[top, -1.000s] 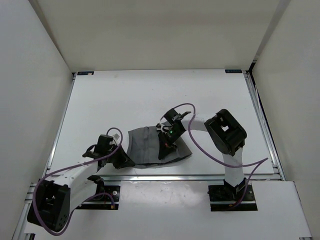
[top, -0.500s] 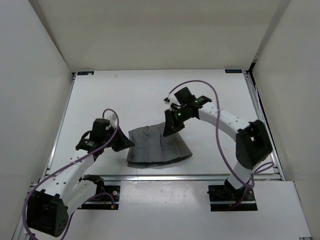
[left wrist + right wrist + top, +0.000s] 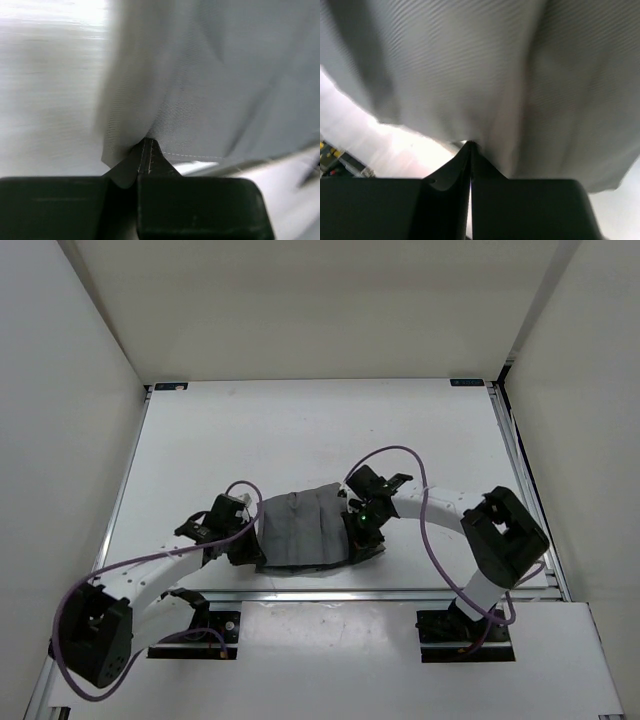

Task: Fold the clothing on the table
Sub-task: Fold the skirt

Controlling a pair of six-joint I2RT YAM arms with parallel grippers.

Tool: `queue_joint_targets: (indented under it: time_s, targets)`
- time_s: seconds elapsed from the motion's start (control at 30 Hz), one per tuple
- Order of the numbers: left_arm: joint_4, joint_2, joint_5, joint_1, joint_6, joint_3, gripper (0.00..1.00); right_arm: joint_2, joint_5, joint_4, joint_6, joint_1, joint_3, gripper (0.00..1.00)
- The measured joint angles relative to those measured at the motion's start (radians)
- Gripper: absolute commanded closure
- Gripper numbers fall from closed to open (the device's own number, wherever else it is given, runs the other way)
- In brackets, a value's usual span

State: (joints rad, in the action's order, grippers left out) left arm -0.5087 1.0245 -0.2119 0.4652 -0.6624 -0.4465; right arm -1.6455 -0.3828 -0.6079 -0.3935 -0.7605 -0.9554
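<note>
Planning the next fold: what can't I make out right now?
Top view: the left claw and right claw cover the skirt's side edges, so the pinched spots are hidden.
Left wrist view: fabric blurred; layers uncountable.
Right wrist view: fabric fills the frame; hem and waistband cut off.

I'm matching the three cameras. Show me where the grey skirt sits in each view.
Top external: skirt low centre of the picture.
Left wrist: skirt fills the upper right, an edge pinched in the left gripper.
Right wrist: skirt fills most of the frame above the right gripper.
Shared landmark: the white table, bright at left in both wrist views.
</note>
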Motion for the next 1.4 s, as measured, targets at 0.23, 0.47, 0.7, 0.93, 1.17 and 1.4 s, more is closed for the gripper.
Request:
queue_joint_targets:
  time_s: [0.23, 0.47, 0.7, 0.93, 1.17, 1.4]
  targets:
    - [0.046, 0.213, 0.055, 0.005, 0.019, -0.078, 1.00, -0.135, -0.009, 0.067, 0.003, 0.094, -0.033, 1.00]
    - [0.120, 0.504, 0.068, 0.007, 0.061, -0.311, 1.00, -0.312, -0.012, 0.063, 0.040, 0.192, -0.278, 1.00]
    - [0.113, 0.690, 0.075, -0.053, 0.130, -0.530, 0.89, -0.366, 0.070, 0.061, 0.098, 0.283, -0.419, 0.96]
    - [-0.008, 0.373, 0.107, -0.112, 0.182, -0.494, 0.62, -0.018, 0.137, 0.006, 0.112, 0.269, -0.329, 0.56]
    - [-0.111, -0.070, 0.076, -0.196, 0.201, -0.292, 0.59, 0.442, 0.026, 0.112, 0.006, 0.493, -0.010, 0.36]
    - [-0.198, -0.137, 0.040, -0.231, 0.207, -0.200, 0.63, 0.435, -0.019, 0.081, -0.007, 0.610, 0.035, 0.31]
